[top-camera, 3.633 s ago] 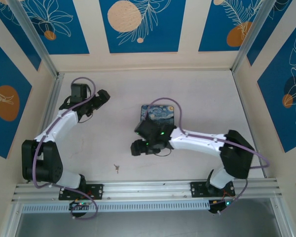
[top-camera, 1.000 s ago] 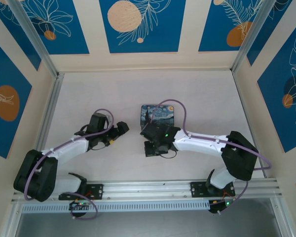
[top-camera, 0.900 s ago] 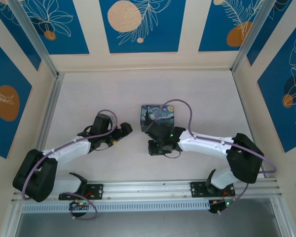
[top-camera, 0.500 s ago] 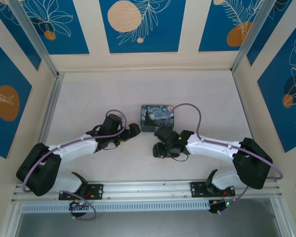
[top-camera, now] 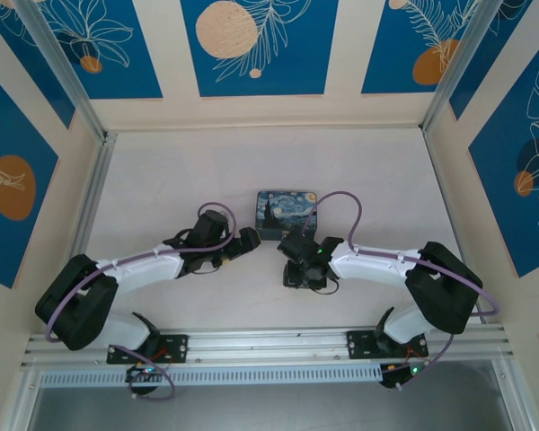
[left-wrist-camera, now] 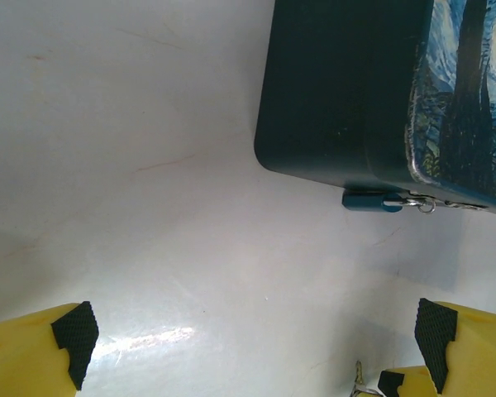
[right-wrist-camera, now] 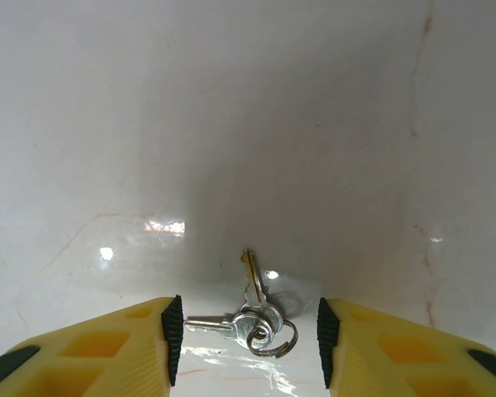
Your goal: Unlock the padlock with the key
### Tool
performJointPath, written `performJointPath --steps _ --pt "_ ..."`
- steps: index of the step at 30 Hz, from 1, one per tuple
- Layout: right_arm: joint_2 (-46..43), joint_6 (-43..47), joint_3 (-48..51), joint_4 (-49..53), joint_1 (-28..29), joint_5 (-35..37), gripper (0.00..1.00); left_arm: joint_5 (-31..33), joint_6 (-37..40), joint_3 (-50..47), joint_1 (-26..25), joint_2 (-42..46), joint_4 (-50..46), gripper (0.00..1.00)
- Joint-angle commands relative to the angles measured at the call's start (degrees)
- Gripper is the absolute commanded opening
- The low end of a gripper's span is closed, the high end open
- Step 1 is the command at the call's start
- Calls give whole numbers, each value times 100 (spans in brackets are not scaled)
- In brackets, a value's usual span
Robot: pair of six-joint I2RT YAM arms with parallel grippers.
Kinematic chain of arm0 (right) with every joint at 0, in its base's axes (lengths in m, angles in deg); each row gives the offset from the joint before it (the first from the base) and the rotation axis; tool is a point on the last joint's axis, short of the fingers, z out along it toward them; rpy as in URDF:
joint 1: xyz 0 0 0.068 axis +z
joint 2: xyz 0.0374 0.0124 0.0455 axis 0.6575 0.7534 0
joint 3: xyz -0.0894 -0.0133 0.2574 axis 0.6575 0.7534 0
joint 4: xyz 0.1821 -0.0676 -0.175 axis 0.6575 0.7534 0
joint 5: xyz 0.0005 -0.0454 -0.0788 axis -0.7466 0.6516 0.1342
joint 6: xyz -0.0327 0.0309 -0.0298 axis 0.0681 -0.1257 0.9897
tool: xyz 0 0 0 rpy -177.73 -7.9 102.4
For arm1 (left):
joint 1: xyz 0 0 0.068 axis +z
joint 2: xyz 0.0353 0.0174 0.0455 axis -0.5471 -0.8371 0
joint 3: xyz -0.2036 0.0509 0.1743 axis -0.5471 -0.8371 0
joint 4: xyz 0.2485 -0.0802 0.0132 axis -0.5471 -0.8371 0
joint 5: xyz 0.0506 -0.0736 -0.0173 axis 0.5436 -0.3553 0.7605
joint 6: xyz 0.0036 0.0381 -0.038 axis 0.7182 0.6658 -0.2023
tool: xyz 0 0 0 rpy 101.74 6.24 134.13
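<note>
The box (top-camera: 287,213) lay mid-surface, painted face up. Just near-left of it the left pincer (left-wrist-camera: 255,351) gaped as wide as it goes, gripping nothing. The right pincer (right-wrist-camera: 246,331) stood part-spread on the box's near side, and the key (right-wrist-camera: 252,318) on its ring lay flat between its fingers, not pinched.
</note>
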Motion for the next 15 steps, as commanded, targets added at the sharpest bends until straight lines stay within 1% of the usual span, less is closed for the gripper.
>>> performJointPath --steps 1,7,11,15 --pt "85 -772 -188 279 -16 269 48 106 31 123 -74 -81 114 100" --pt "68 -1687 -215 640 46 363 46 37 28 84 -70 -248 361 100" --pt "228 -1957 -326 763 69 345 46 -29 34 84 -73 -368 514 100" --pt "439 -2035 -473 723 111 302 45 -79 77 94 -72 -452 586 100"
